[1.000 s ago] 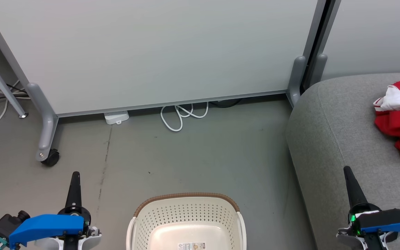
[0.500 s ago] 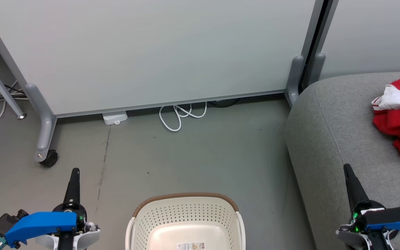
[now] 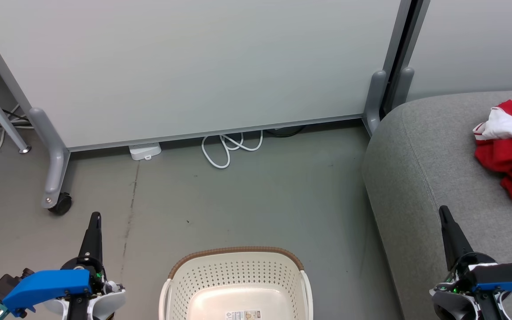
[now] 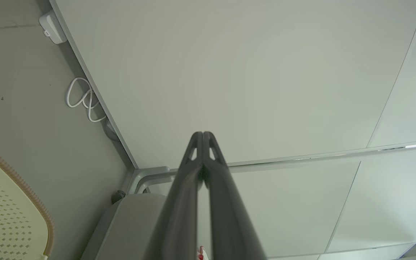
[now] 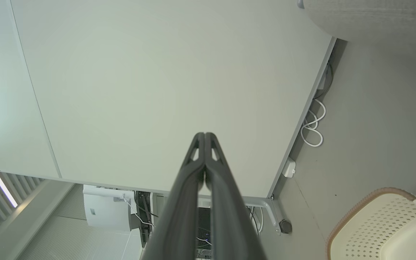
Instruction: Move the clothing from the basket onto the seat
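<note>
Red clothing [image 3: 506, 156] lies on the seat [image 3: 415, 178] at frame right, basket [image 3: 238, 270] at bottom centre; my left pincer [image 3: 95, 217] and right pincer [image 3: 442, 210] are both closed tight

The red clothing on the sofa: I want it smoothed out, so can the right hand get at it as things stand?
Probably yes. The right hand, shut, hangs over the sofa, with bare grey cushion between it and the red clothing, nothing in the way. It must open first.
</note>
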Tool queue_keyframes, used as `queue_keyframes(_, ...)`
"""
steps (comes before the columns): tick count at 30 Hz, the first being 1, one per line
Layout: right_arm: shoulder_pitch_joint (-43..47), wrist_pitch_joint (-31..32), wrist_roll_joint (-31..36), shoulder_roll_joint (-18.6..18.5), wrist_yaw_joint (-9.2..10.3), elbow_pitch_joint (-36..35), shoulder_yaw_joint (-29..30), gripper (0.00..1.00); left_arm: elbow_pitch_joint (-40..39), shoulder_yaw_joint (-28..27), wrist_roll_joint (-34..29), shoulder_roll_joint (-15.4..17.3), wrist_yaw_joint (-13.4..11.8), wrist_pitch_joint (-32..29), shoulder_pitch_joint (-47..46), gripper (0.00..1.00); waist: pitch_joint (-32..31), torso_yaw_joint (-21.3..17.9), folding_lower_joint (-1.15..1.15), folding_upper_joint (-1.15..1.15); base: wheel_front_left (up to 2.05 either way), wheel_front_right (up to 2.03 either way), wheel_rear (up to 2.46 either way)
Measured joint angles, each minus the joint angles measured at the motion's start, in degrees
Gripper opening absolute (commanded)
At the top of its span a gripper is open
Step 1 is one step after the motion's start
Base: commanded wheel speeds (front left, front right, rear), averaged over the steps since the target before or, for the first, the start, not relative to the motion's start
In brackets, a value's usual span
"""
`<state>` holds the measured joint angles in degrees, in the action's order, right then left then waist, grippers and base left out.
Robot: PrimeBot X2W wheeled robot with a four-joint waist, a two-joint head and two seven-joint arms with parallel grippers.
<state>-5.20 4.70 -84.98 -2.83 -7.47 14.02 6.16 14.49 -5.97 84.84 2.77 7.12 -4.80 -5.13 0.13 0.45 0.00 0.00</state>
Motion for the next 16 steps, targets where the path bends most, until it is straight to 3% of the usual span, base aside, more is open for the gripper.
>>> queue_keyframes(16,-0.6,1.6,-6.5,0.0,0.00,0.0,0.3,0.00,-0.2,-0.5,6.6,0.0,0.0,-1.6,-0.7,0.00,0.0,-0.4,0.00,0.00,0.00,0.00,0.00)
